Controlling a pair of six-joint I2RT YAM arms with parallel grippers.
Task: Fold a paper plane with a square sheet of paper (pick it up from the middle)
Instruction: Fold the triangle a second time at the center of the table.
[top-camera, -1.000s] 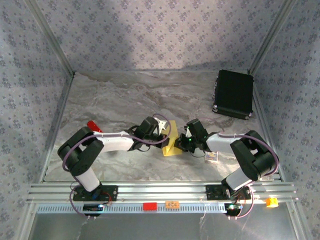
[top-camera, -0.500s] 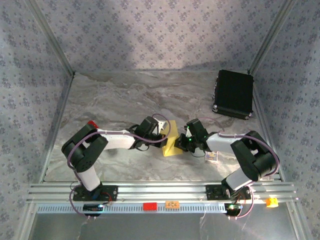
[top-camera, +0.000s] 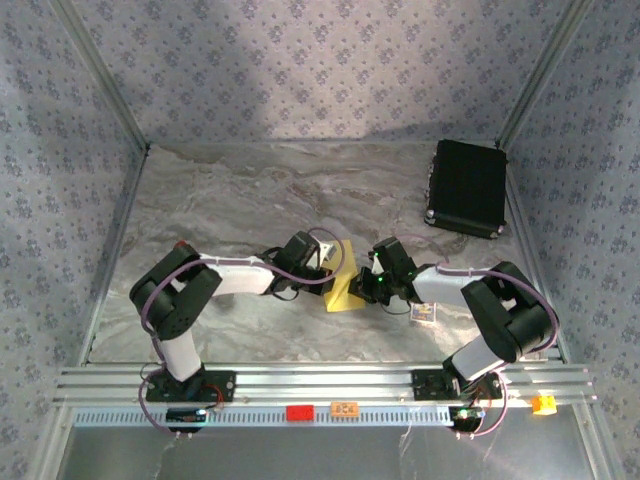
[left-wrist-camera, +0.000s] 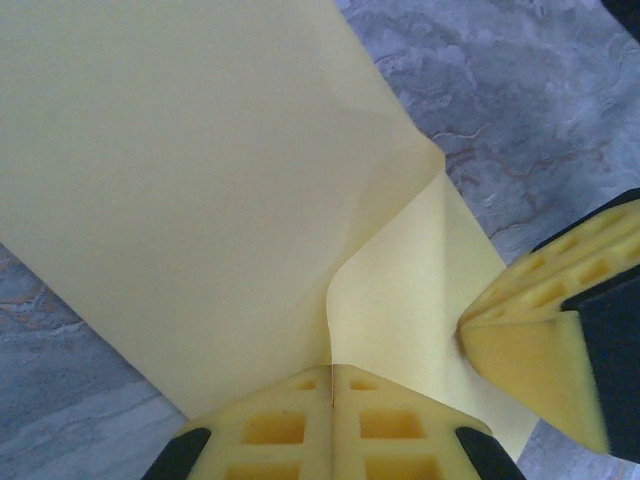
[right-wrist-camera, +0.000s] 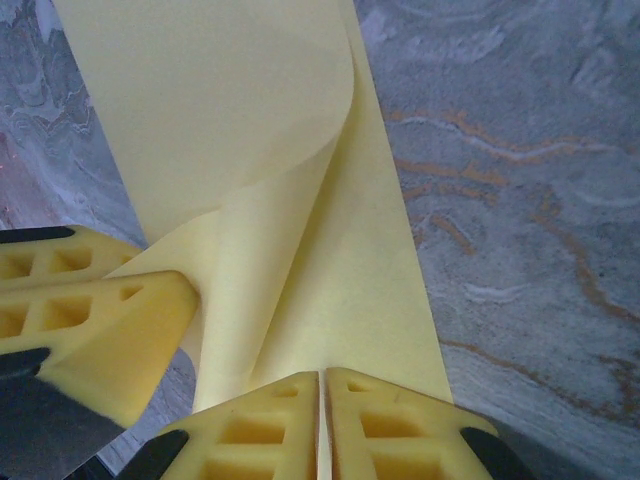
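While both arms reach inward to the middle of the table (top-camera: 250, 190), the square sheet of paper (top-camera: 344, 293) stands between them, in the near half of the surface and well in from every edge.

Edges and room: patterned walls (top-camera: 300, 70) close the far, left and right sides, and a slotted metal rail (top-camera: 320, 380) runs along the near edge. Bare marble lies open behind the sheet toward the far wall and out to the left. On the right, a black rectangular case (top-camera: 467, 187) sits in the far corner, well apart from the paper. A small printed card (top-camera: 424, 313) lies near the right forearm, just to the right of the sheet.

Sheet: it is partly folded, with one layer curling over another. In the top view its long axis runs from near to far, leaning slightly left at the far end. The narrower end points at the far wall and the broader end faces the rail.

Left gripper (left-wrist-camera: 333, 372): pads pressed together on the left edge of the sheet, right where the curled layer meets the flat one.

Right gripper (right-wrist-camera: 322, 375): pads pinched on the paper's edge, with the yellow layer running up from between them. The two claws sit close together on the sheet, each one's pads showing at the side of the other's wrist view.
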